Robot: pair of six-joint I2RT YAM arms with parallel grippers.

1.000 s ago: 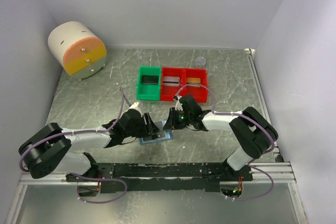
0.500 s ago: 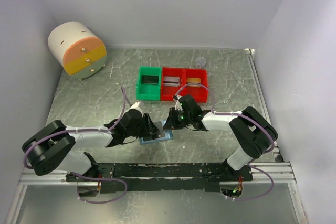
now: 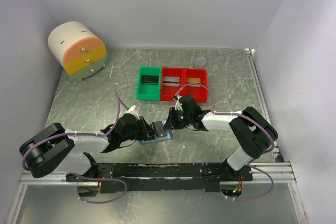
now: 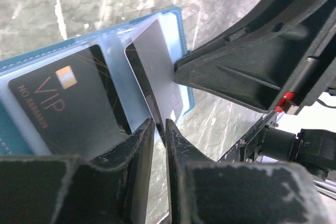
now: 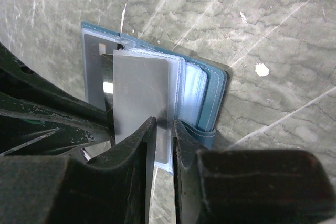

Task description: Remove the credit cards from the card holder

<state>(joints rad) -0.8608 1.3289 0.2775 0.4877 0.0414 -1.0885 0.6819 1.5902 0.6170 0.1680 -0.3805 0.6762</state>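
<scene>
Left hand [image 4: 160,127] nearer card holder [image 5: 216,95], jaws tighter around silvery card [image 4: 157,61]

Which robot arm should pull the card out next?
Left, I'd say. The left gripper pinches the edge of the silvery-grey card sticking out of the card holder. The right gripper is clamped on the holder's sleeve, steadying it.

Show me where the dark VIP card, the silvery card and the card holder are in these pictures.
the dark VIP card [image 4: 63,106], left wrist view, middle of its face
the silvery card [image 4: 155,61], left wrist view, its upper face
the card holder [image 5: 216,98], right wrist view, blue outer edge
</scene>
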